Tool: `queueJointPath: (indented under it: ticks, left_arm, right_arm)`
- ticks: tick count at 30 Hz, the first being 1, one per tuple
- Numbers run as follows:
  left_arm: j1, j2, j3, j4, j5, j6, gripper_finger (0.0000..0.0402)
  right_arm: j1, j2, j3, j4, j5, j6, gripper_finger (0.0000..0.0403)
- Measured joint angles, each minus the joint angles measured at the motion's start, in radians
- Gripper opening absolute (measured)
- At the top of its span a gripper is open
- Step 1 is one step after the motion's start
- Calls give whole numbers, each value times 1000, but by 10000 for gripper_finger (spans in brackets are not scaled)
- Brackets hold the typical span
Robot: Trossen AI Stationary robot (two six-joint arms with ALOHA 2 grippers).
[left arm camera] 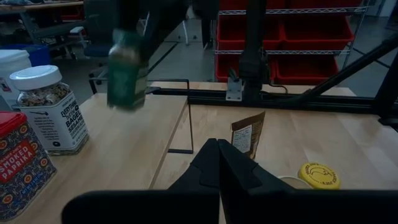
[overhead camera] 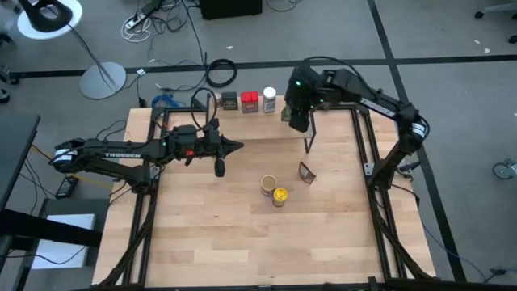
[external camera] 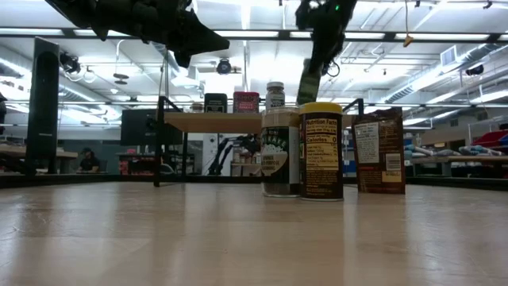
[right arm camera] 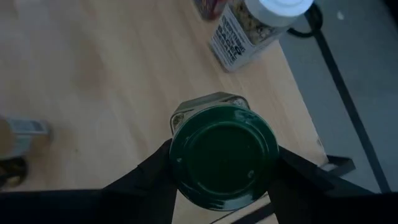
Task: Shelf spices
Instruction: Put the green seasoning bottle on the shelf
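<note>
Standing on the shelf [overhead camera: 194, 123]: four spices, perhaps; fifth held.

The left gripper [left arm camera: 217, 163] is closed. Ahead — a green jar [left arm camera: 127, 70] held above the shelf [left arm camera: 124, 143], beside a white-lidded jar [left arm camera: 51, 109].

The green-lidded jar [right arm camera: 224, 155] shows a dark green top. A white-lidded jar [left arm camera: 50, 106] stands by a red tin [left arm camera: 18, 158]; at two o'clock, a yellow-lidded jar [external camera: 321, 151] wears a brown label on the pale wood bench [overhead camera: 242, 242].
</note>
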State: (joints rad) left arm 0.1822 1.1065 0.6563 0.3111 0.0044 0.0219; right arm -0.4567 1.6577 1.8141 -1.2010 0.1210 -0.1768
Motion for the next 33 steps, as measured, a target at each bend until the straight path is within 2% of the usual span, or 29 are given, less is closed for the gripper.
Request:
queueJointPath:
  ticks: [6,18,24,33]
  left_arm:
    - [0,0,0,0,0,18,1]
    - [1,0,0,-3,-6,30,1]
    - [1,0,0,-3,-6,47,1]
    - [1,0,0,-4,-5,47,1]
  right_arm:
    - [-45,84,24,-1,-13,-71,196]
    - [-50,234,314,-193,-38,-116,197]
    - [-50,240,340,-215,-47,-121,242]
    - [-56,238,341,-211,-67,-129,196]
